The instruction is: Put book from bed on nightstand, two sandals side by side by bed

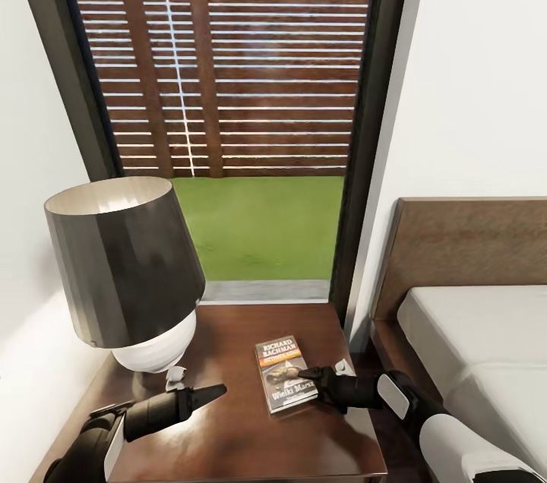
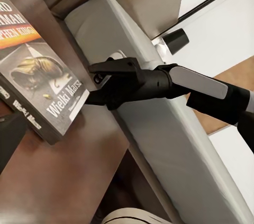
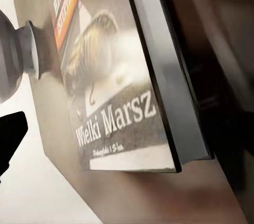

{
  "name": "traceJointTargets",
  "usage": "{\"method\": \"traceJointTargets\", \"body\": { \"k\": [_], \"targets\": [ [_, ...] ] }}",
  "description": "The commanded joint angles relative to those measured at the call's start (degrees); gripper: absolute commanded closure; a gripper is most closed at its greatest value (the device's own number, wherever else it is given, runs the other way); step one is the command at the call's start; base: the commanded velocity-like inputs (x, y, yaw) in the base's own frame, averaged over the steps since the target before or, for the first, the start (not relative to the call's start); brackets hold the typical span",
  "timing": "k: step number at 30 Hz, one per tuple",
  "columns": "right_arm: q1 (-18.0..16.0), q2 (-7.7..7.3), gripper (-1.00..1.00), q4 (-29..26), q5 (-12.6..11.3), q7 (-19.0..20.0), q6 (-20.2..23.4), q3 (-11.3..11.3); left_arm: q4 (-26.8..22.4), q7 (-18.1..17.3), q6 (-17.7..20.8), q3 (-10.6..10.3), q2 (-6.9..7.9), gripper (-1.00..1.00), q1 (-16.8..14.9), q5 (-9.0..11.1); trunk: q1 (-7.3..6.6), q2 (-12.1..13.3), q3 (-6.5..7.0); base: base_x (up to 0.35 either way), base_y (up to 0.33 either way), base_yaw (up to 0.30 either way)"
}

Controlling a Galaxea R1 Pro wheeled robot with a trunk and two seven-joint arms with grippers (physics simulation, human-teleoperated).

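In the head view, the book [image 1: 286,384] is seen lying flat on the table [image 1: 228,437] beside the lamp [image 1: 125,270], with the right gripper [image 1: 317,378] at its edge and the left gripper [image 1: 199,396] hovering apart, and the bed [image 1: 479,346] alongside. In the left wrist view, the right gripper's jaws are seen beside the book's edge, and whether they grip it cannot be told. In the right wrist view, the cover is seen close up; the book step is judged nearly done, so a clean retreat and the sandals are called for next.

The book [image 1: 286,383] cover reads "RICHARD BACHMAN" at the top, with "STEPHEN KING" on the orange band below it, and "Wielki Marsz" near the bottom edge.
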Motion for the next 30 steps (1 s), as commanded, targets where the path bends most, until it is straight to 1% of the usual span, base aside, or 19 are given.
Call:
{"method": "traceJointTargets", "body": {
  "k": [1, 19, 25, 30],
  "targets": [
    [0.0, -0.07, -1.00, 0.0, 0.2, 0.1, -0.2, 0.6, -0.1, -0.4, 0.6, 0.3, -0.06, -1.00, -0.1, -0.6, -0.01, 0.0, -0.06, 0.000, 0.000, 0.000],
    [0.0, -0.07, -1.00, 0.0, 0.1, 0.1, -0.2, 0.6, -0.1, -0.4, 0.6, 0.4, -0.06, -1.00, -0.1, -0.6, -0.01, 0.0, -0.06, 0.000, 0.000, 0.000],
    [0.0, -0.07, -1.00, 0.0, 0.1, 0.1, -0.2, 0.6, -0.1, -0.4, 0.6, 0.4, -0.06, -1.00, -0.1, -0.6, -0.01, 0.0, -0.06, -0.185, 0.000, 0.000],
    [0.0, -0.07, -1.00, 0.0, 0.2, 0.1, -0.2, 0.6, -0.1, -0.4, 0.6, 0.4, -0.06, -1.00, -0.1, -0.6, -0.01, 0.0, -0.06, -0.053, 0.000, 0.000]
  ]
}}
